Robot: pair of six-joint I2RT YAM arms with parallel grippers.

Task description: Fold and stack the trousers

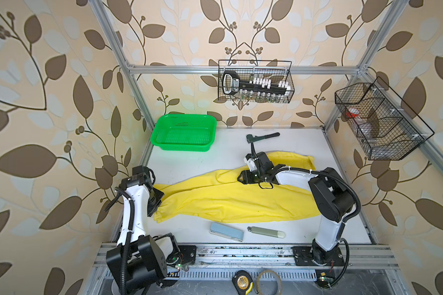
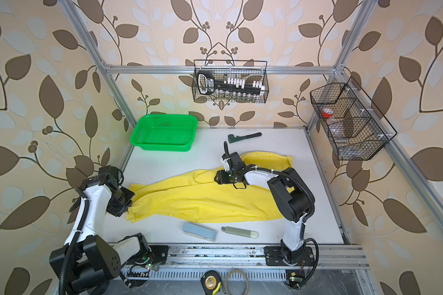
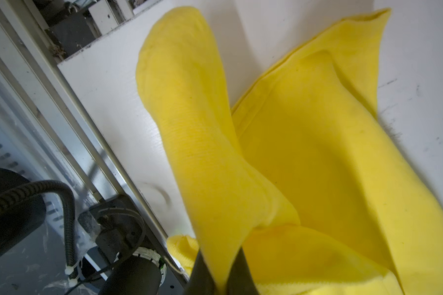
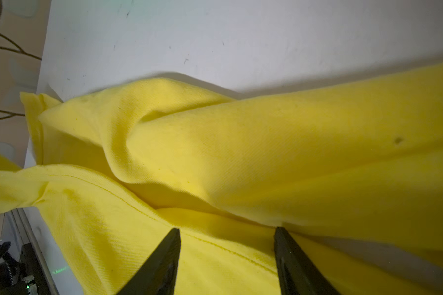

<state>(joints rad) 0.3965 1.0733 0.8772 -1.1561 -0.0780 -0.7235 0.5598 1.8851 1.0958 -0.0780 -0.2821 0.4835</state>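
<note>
The bright yellow trousers (image 1: 228, 199) (image 2: 202, 199) lie stretched across the white table, legs towards the left and the wider end at the right under the right arm. My left gripper (image 1: 158, 201) (image 3: 221, 277) is at the left leg ends and is shut on a fold of the yellow cloth (image 3: 202, 153), which rises from between its jaws. Over the middle of the trousers, my right gripper (image 1: 241, 177) (image 4: 227, 231) stands open. Its two dark fingertips (image 4: 174, 237) sit wide apart at a seam of the cloth (image 4: 241, 143), with nothing pinched.
A green mesh basket (image 1: 183, 132) (image 2: 164, 132) stands at the back left. A dark wrench-like tool (image 1: 262, 137) lies behind the trousers. A blue-grey block (image 1: 226, 231) and a pale green cylinder (image 1: 266, 232) lie near the front edge. Wire baskets (image 1: 256, 81) hang on the walls.
</note>
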